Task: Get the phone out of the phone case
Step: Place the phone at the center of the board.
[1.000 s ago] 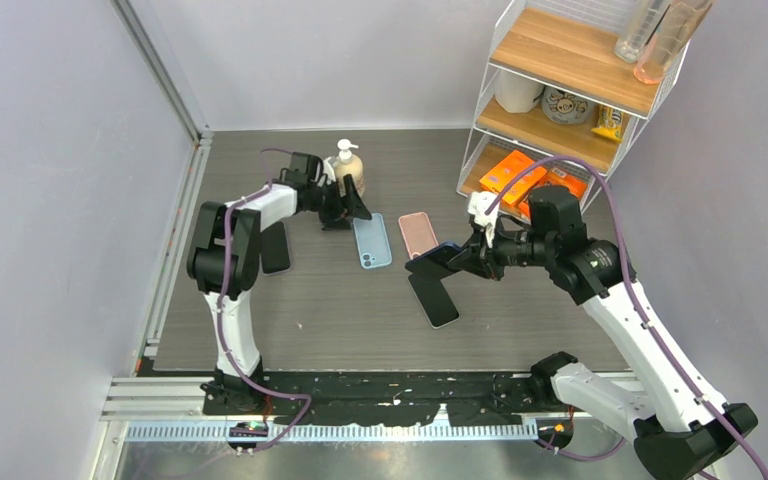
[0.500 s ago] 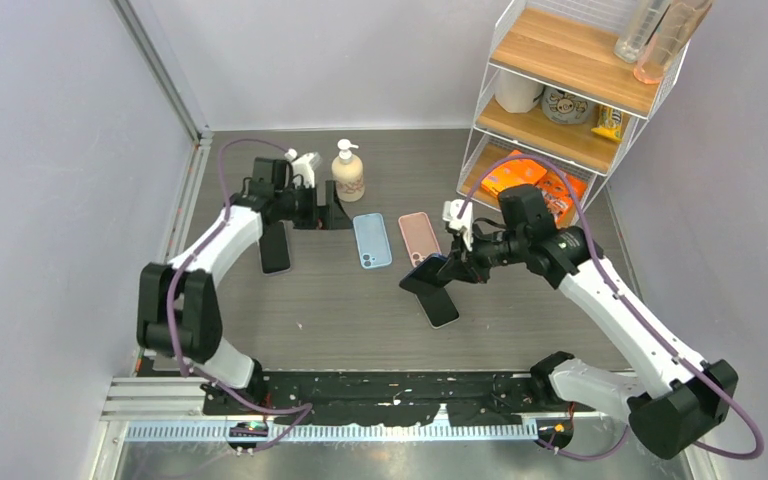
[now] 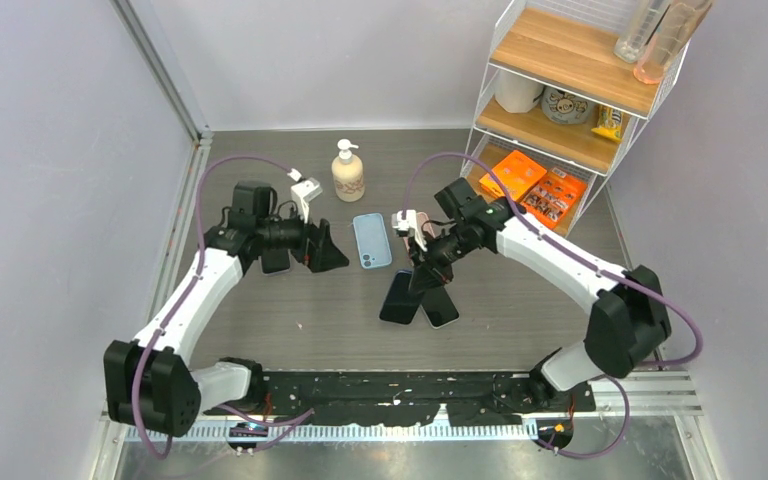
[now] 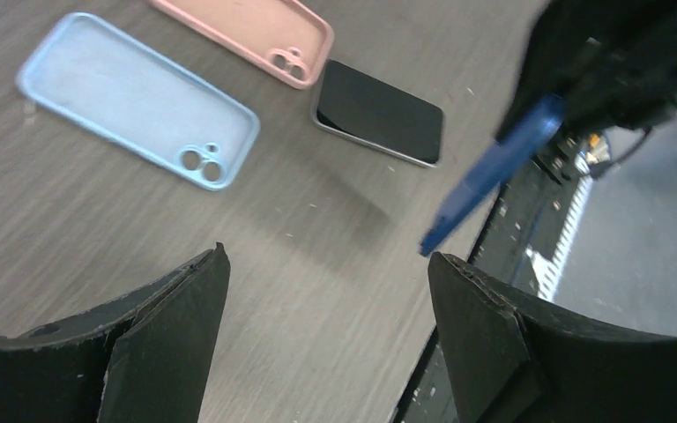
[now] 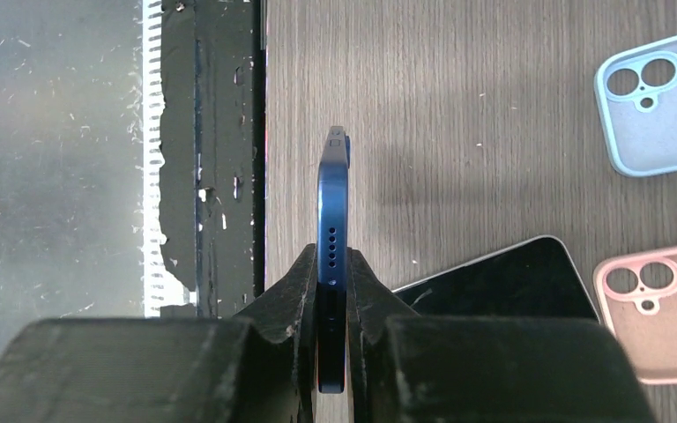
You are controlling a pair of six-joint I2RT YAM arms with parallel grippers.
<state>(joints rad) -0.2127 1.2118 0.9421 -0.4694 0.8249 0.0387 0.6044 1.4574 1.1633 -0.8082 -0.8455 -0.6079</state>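
Blue phone: thin dark-blue slab seen edge-on, row of small holes along narrow edge. Cannot tell whether case is on. Pinched at one end in right gripper, jaws narrow. Held over table, just beside black phone. Long axis straight out from jaws, free end tilted down toward near edge. Left gripper spread wide, empty.

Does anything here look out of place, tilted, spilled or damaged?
Only one thing stands out: the blue phone is off the table, pinched on its edge in the right hand, while the black phone, the light blue case and the pink case lie flat. Nothing looks spilled or broken.
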